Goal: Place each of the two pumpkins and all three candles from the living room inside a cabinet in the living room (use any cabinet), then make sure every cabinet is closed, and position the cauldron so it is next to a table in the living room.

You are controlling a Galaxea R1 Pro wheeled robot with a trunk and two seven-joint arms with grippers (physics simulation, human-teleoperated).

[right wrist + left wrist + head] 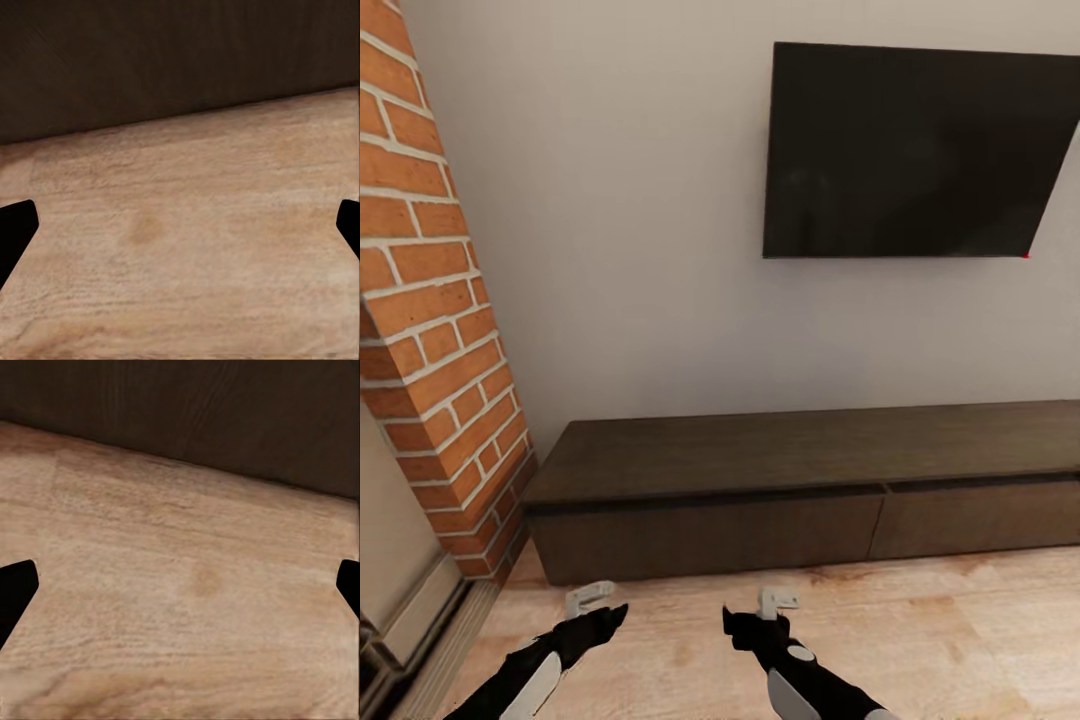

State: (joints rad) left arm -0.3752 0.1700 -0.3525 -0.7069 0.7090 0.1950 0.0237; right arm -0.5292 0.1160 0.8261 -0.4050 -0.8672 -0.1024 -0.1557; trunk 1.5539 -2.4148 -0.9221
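Note:
The long, low dark-brown cabinet (800, 490) runs along the wall ahead, its plain front panels shut and its flat top bare. My left gripper (592, 598) hangs low over the wood floor in front of the cabinet's left end, its fingers (15, 589) spread wide with nothing between them. My right gripper (778, 602) hovers beside it, facing the cabinet's left front panel (180, 60), also open and empty. The pumpkins, candles and cauldron are out of view.
A black TV (915, 150) hangs on the pale wall above the cabinet. A red brick column (430, 300) stands at the left, close to the cabinet's end. Light wood floor (920, 640) stretches to the right.

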